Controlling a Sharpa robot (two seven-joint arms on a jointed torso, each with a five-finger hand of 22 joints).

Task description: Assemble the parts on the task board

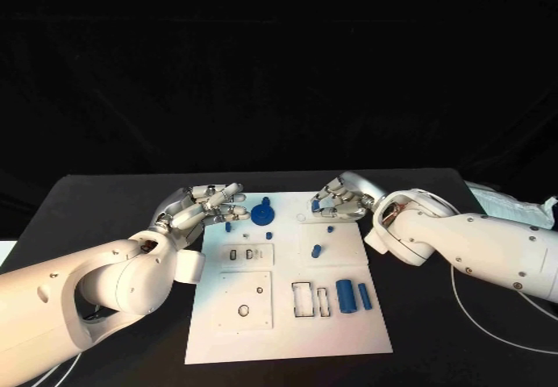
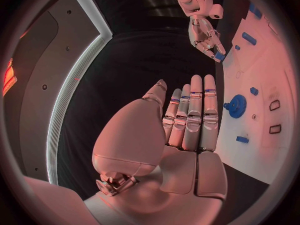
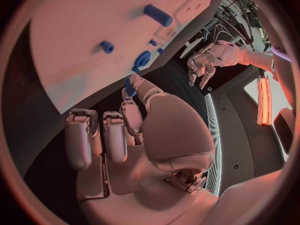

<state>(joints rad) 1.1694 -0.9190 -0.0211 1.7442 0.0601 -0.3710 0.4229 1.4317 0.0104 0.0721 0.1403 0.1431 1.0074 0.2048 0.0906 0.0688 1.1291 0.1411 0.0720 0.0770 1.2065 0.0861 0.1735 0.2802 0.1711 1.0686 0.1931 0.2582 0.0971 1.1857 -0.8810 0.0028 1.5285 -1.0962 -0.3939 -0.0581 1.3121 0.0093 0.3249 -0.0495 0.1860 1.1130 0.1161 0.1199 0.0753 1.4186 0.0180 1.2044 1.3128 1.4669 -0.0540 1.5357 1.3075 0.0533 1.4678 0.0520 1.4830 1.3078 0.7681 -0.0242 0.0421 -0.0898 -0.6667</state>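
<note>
The white task board (image 1: 291, 330) lies mid-table. At its far left end a blue gear (image 1: 263, 214) sits on the board, also visible in the left wrist view as the gear (image 2: 235, 106). My left hand (image 1: 205, 211) hovers just left of the gear, fingers straight and apart, holding nothing. My right hand (image 1: 342, 201) is over the board's far right corner and pinches a small blue part (image 3: 130, 86) between thumb and finger. Two blue cylinders (image 1: 345, 296) lie near the board's right edge. Small blue pegs (image 1: 316, 251) are scattered mid-board.
Rectangular slots (image 1: 308, 299) and a raised plate with holes (image 1: 244, 300) mark the near half of the board. A white cable (image 1: 494, 326) loops on the table at right. A pale crumpled sheet (image 1: 512, 206) lies at the far right edge.
</note>
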